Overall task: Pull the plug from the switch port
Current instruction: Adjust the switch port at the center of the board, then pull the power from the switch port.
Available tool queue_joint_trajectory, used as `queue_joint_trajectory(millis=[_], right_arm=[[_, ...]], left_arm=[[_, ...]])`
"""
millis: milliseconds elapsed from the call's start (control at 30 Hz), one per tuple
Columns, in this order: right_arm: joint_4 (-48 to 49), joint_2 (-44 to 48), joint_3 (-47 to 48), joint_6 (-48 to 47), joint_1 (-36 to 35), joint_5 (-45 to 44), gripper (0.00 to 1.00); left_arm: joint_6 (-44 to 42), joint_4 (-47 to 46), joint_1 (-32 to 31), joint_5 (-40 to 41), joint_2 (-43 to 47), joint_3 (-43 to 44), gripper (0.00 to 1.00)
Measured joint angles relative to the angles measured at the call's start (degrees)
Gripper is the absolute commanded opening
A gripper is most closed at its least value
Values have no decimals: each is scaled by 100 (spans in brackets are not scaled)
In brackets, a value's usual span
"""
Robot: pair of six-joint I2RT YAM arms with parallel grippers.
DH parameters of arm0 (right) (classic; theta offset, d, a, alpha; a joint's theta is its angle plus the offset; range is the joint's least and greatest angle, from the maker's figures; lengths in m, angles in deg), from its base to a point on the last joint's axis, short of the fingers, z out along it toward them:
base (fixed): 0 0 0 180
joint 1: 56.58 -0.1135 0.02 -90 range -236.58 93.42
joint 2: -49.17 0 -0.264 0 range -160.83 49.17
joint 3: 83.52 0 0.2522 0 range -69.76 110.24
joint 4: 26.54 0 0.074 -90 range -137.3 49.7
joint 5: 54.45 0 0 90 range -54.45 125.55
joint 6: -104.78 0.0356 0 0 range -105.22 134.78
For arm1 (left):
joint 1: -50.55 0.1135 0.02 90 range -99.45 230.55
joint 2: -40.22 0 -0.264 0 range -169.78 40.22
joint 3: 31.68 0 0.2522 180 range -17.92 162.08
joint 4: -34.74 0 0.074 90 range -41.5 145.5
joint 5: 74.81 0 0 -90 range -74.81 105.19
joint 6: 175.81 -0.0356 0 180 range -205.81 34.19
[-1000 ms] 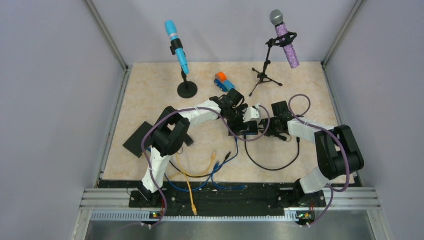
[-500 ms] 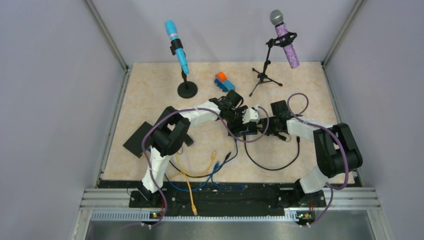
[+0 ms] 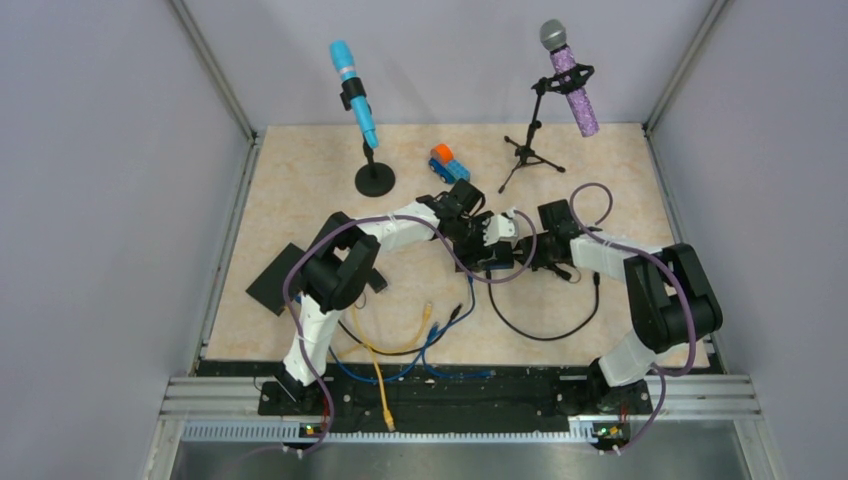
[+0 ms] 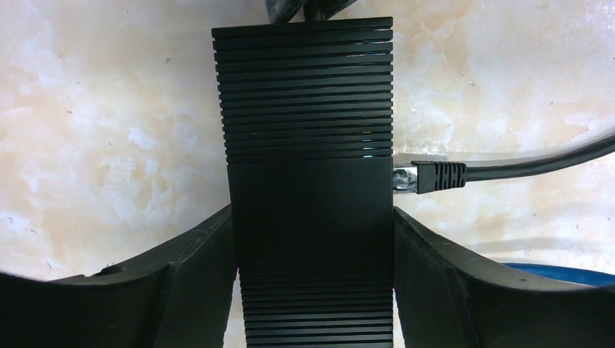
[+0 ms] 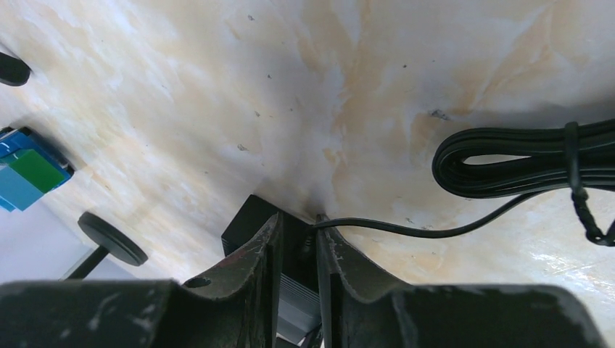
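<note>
Could drag the whole switch (image 4: 308, 109) across the surface (image 4: 109, 145) instead of freeing the plug (image 4: 428, 177), given any slip of the left gripper (image 4: 312, 239), pressed against the switch's flanks. Cannot tell a true pinch from near-closure at the right gripper (image 5: 297, 232), standing almost together around a thin cable (image 5: 391, 230) end at the switch. Finds the plug seated in the switch's side, nose inward, long axis crosswise to the switch's own, cord (image 4: 522, 165) trailing away.

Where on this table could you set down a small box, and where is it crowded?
Free: far-left corner, between the table's left edge and the blue microphone's base; right strip, between the tripod and the right edge. Crowded: centre around the switch; near edge, under loose cables.
</note>
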Motion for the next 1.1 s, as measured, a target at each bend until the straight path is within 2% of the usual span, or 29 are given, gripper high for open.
queue_joint_trajectory(millis=[100, 333, 467, 567, 633, 700, 800, 933, 1100], right_arm=[[13, 11, -15, 11, -24, -61, 18], [188, 37, -116, 20, -37, -92, 20], [376, 72, -223, -7, -55, -114, 14], [417, 90, -267, -13, -63, -138, 15], [422, 90, -267, -55, -63, -138, 20], [420, 92, -264, -68, -63, -140, 29], [461, 94, -232, -98, -63, -136, 33], [439, 92, -212, -122, -63, -127, 21], [299, 31, -142, -118, -63, -74, 18]], left_arm=[[22, 0, 2, 2, 2, 0, 66], [83, -31, 9, 24, 37, -55, 65], [94, -37, 15, 26, 46, -68, 65], [94, -33, 17, 26, 50, -70, 65], [96, -33, 20, 28, 52, -72, 64], [96, -33, 20, 28, 52, -74, 64], [90, -28, 17, 24, 55, -79, 64], [87, -28, 20, 15, 55, -81, 63], [92, -24, 20, 24, 55, -81, 62]])
